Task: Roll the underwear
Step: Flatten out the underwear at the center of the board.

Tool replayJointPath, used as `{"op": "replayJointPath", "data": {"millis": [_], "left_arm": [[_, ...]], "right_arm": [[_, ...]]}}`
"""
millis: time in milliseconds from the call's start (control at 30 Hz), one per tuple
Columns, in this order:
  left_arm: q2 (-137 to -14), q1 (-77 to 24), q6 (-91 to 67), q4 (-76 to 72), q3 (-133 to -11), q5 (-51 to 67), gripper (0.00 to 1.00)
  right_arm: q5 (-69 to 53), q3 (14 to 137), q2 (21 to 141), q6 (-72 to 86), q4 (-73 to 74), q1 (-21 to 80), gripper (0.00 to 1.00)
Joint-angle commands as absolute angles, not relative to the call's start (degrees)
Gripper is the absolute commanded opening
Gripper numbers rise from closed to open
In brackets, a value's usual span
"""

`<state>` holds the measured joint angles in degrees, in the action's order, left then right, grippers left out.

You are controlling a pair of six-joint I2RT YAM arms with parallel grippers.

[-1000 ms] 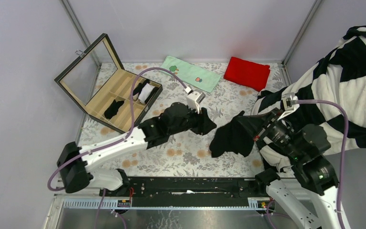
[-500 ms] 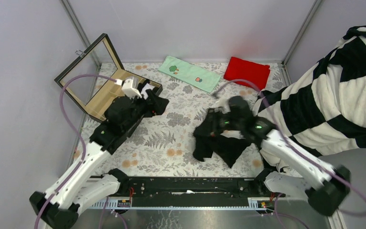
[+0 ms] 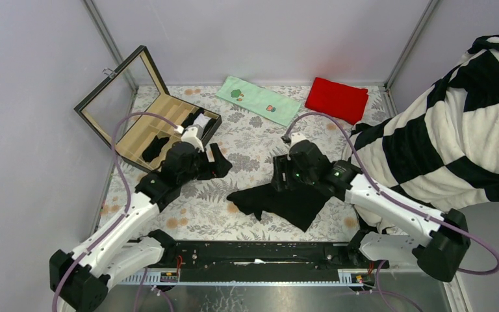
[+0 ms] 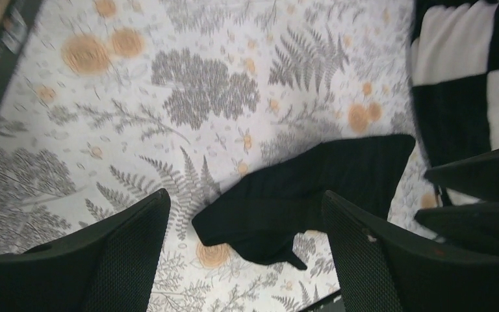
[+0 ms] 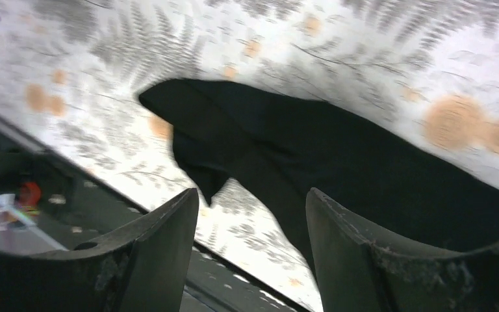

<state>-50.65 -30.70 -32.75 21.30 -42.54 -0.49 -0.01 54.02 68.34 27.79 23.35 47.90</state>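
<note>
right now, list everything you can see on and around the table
underwear: one, black, spread flat on the table centre
box: one, dark frame with tan compartments, lid open, far left
black bundles: at least two, black, in the box's compartments
green cloth: one, pale green with printed shapes, far centre
red cloth: one, red, folded, far right
blanket: one, black-and-white, right edge
table: one, grey and orange floral print
left tool: one, black, open and empty, left of the underwear
right tool: one, black, open, over the underwear
</note>
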Motion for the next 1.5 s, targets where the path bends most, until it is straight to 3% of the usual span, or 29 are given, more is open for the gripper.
{"op": "replayJointPath", "data": {"millis": [0, 267, 433, 800, 933, 1067, 1167, 1300, 1400, 1467], "left_arm": [[-53.1, -30.5, -36.1, 19.0, -38.7, 4.3, 0.90], [-55.0, -33.4, -43.0, 11.4, -28.2, 4.4, 0.89], [-55.4, -33.6, -45.9, 7.0, -23.5, 4.4, 0.86], [-55.9, -34.1, -45.7, 1.2, -18.7, 7.6, 0.61], [-56.2, -34.4, -45.4, 0.5, -18.0, 8.8, 0.53], [-55.6, -34.8, -45.1, 0.2, -16.8, 9.3, 0.53], [-56.2, -35.0, -45.0, -1.0, -15.8, 9.2, 0.56], [-58.1, -35.1, -44.7, -3.9, -15.3, 9.1, 0.55], [-60.1, -35.1, -43.7, -6.4, -15.8, 8.9, 0.53], [-61.5, -35.2, -42.8, -7.3, -16.6, 8.5, 0.50]], "right_arm": [[12.4, 51.9, 64.5, 17.8, 36.3, 47.8, 0.69], [0.1, 43.0, 56.5, -3.3, 19.6, 51.6, 0.59], [0.4, 43.6, 63.2, -13.2, 23.2, 55.6, 0.64], [1.5, 37.8, 72.5, -9.9, 13.9, 60.8, 0.65], [7.7, 39.2, 78.6, -10.5, 14.7, 62.0, 0.63], [10.9, 39.7, 82.1, -11.1, 15.3, 62.1, 0.59], [12.0, 40.0, 83.1, -11.3, 15.5, 62.0, 0.49], [12.9, 40.1, 82.8, -11.1, 15.0, 62.1, 0.19], [11.6, 40.4, 81.1, -10.6, 14.8, 62.0, 0.03], [10.6, 40.8, 79.8, -10.0, 14.9, 62.1, 0.00]]}}
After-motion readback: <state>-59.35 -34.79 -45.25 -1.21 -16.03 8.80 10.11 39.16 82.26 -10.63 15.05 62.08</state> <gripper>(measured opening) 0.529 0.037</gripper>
